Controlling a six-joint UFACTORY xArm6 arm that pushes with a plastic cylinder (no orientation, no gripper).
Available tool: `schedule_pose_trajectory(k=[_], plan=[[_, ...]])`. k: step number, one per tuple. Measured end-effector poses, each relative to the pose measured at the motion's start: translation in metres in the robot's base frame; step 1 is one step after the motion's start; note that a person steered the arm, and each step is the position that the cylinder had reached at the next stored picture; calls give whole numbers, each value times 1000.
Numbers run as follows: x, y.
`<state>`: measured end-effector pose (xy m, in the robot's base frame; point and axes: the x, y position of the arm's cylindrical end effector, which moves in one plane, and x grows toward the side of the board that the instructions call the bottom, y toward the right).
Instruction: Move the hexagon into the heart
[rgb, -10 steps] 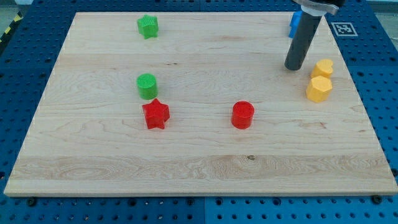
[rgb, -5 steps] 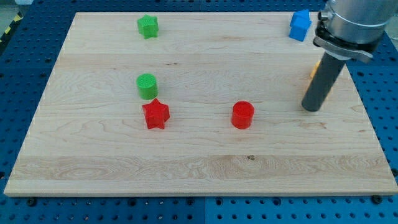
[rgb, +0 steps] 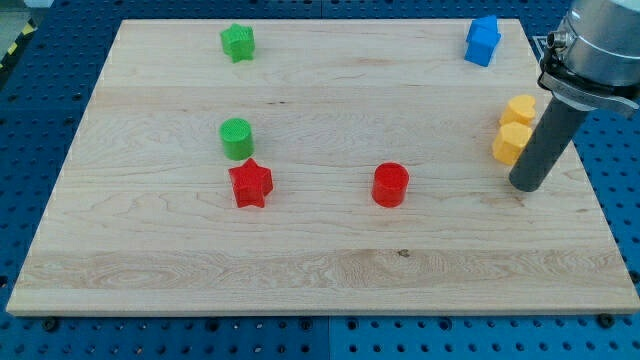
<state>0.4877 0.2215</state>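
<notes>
A yellow hexagon block (rgb: 511, 143) lies near the board's right edge, touching a yellow heart block (rgb: 519, 108) just above it. My tip (rgb: 527, 186) rests on the board just below and to the right of the hexagon. The dark rod rises past the right side of both yellow blocks and hides part of the hexagon's right edge.
A blue block (rgb: 482, 40) sits at the top right. A red cylinder (rgb: 390, 185) is at centre, a red star (rgb: 250, 183) to its left, a green cylinder (rgb: 237, 138) above the star, a green star-like block (rgb: 238, 42) at the top left. The wooden board (rgb: 320, 270) lies on a blue pegboard.
My tip has moved from above and left of the yellow blocks, down and right, round to below and right of the hexagon. The blocks look unmoved.
</notes>
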Motion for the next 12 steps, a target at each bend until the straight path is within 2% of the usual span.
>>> schedule_pose_trajectory(k=[12], plan=[[-43, -16]])
